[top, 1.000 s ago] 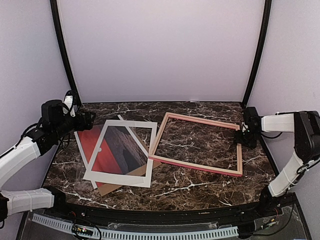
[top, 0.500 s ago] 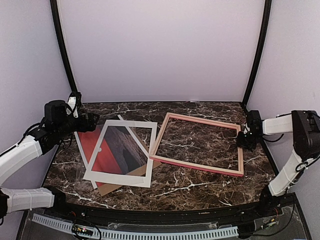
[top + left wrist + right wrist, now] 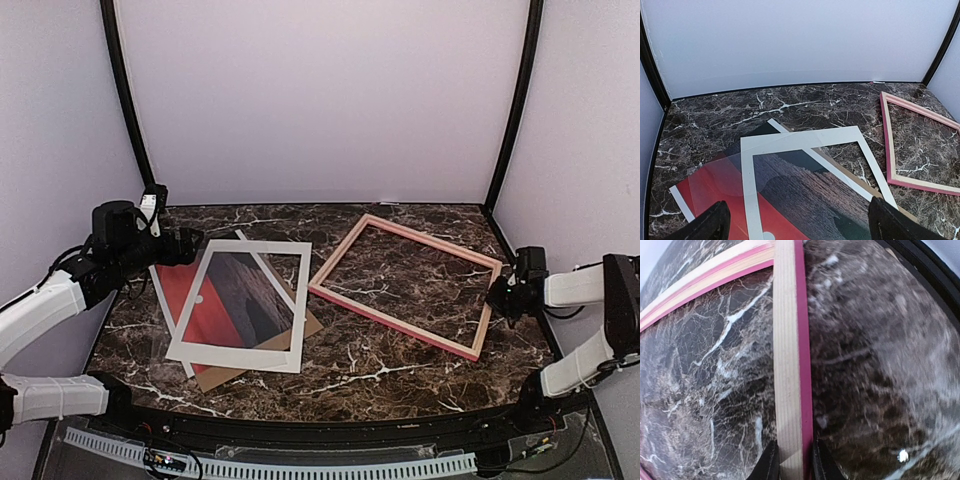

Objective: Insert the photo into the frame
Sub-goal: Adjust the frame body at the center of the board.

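The photo (image 3: 188, 300), a red sunset with dark land, lies flat at the left, mostly under a white window mat (image 3: 243, 349). In the left wrist view the photo (image 3: 800, 195) shows through the mat (image 3: 805, 140). My left gripper (image 3: 188, 245) hovers over the photo's far left corner, open and empty; its fingertips (image 3: 707, 227) stand wide apart. The frame (image 3: 405, 285), pink outside and light wood inside, lies at the right. My right gripper (image 3: 503, 297) is shut on its right rail (image 3: 788, 390), with fingers (image 3: 771, 466) on both sides.
A brown backing board (image 3: 215, 378) sticks out under the mat's near edge. The table is dark marble (image 3: 400, 375) with white walls behind and at the sides. Black corner posts (image 3: 515, 110) stand at the back. The right gripper is close to the table's right edge.
The right gripper has moved right and nearer, dragging the frame's right rail; the frame has swung clockwise in the top view. The left gripper has shifted only slightly right.
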### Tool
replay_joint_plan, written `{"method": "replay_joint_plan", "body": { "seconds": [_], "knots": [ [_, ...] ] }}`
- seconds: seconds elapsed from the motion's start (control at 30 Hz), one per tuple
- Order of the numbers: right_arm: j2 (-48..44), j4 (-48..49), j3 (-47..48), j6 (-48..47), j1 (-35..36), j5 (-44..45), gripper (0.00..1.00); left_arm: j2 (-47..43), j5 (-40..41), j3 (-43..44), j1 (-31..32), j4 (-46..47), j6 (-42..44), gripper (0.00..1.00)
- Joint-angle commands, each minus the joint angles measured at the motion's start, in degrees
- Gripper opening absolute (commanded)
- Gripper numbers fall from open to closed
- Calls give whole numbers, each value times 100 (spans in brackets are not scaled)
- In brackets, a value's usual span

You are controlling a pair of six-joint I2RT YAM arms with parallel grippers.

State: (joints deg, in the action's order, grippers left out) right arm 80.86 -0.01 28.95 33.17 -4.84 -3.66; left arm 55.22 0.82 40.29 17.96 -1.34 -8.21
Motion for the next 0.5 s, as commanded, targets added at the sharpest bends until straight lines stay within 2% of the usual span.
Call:
{"method": "replay_joint_plan", "body": {
  "seconds": [0.0,0.17,0.47],
  "knots": [
    [-375,-20,-675,1123,0,-300,19,-60,-64,88,49,118,-81,99],
    [-846,-228,-728,1333,73,-99,22,-51,-267,101,82,117,-125,99],
    [-730,-450,-583,1377,194,14,26,-125,-283,95,109,119,-146,99]
  ]
}}
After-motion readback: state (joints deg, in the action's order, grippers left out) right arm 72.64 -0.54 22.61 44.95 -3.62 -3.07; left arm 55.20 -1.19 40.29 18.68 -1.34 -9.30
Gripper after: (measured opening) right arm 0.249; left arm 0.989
